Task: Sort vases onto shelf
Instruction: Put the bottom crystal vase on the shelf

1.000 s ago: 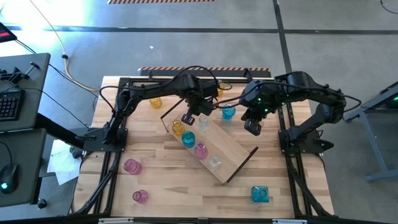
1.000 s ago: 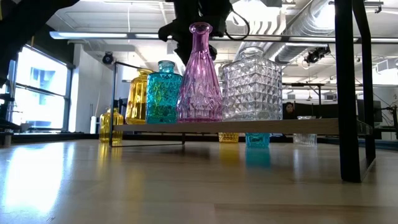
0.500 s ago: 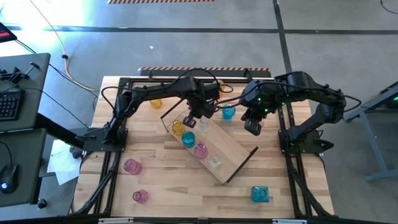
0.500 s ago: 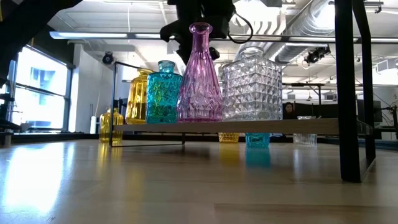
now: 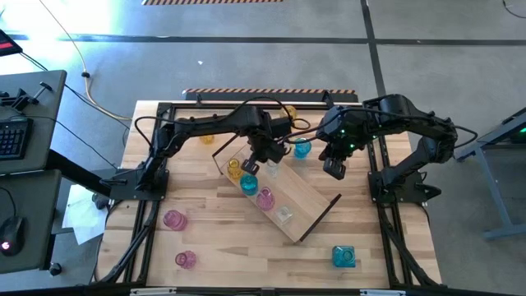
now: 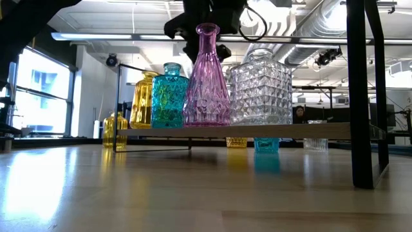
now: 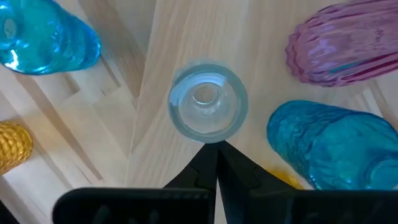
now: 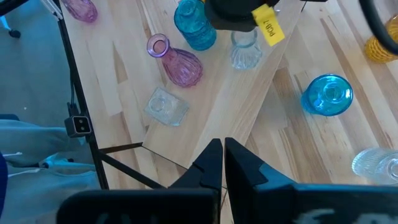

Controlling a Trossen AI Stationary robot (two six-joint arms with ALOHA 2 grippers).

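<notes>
The left gripper [image 7: 216,163] is hanging with fingers pressed together right over a clear vase [image 7: 208,106] standing on the pale shelf board [image 7: 261,37]. A teal vase [image 7: 329,146] is sitting lower right, a pink one [image 7: 345,46] upper right, another blue one [image 7: 43,38] upper left.

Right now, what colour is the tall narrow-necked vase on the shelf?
Pink vase, ribbed glass; the low view shows it best.
</notes>
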